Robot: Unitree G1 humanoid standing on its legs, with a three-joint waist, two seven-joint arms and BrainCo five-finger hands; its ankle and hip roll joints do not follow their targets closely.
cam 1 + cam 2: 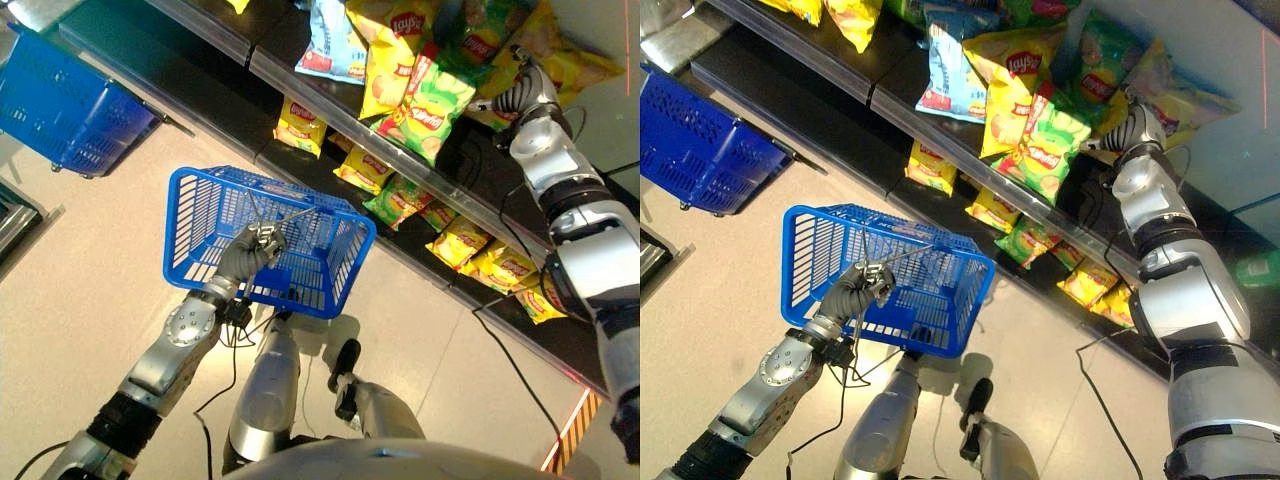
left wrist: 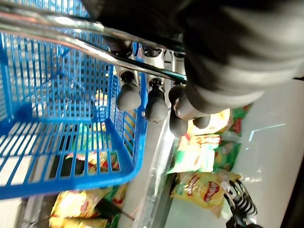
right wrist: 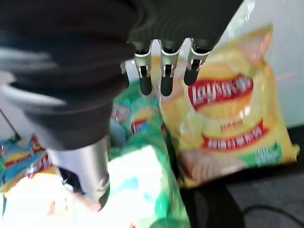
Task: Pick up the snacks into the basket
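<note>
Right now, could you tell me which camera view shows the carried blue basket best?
The left eye view: the whole blue basket shows, empty, hanging from the left robot hand. The right eye view shows it nearly as well. The left wrist view shows mesh and the handle, along with fingers and chip bags. The right wrist view faces chip bags.

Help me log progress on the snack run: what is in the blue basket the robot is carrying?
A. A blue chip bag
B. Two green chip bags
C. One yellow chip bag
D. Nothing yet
D: the blue basket, hanging by its metal handle from the curled fingers of the left hand, shows only bare mesh inside, while the chip bags lie on the shelves.
</note>
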